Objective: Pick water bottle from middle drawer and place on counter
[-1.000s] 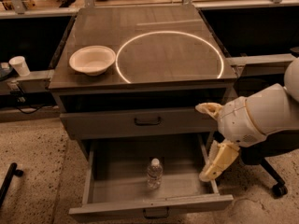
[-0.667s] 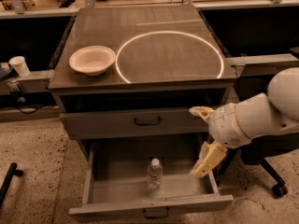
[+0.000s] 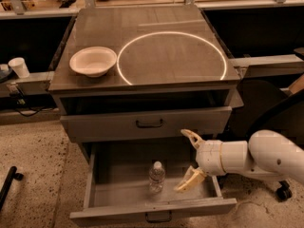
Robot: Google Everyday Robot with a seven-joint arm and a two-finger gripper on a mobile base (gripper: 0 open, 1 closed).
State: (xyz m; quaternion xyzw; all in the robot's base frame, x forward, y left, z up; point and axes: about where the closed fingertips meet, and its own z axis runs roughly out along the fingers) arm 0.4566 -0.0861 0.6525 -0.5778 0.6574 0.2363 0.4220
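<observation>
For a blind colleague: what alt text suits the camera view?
A small clear plastic water bottle stands upright in the open grey metal middle drawer; the open gripper hovers just right of it. A white bowl sits on the glossy dark counter above.

Showing clear plastic in the bottle just left of the smooth gripper, over the matt metal drawer; gleaming glossy on the counter above.

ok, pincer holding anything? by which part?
Nothing is held. The pincer is open over the middle drawer, beside the water bottle, which stands upright on the drawer floor, apart from both fingers.
</observation>
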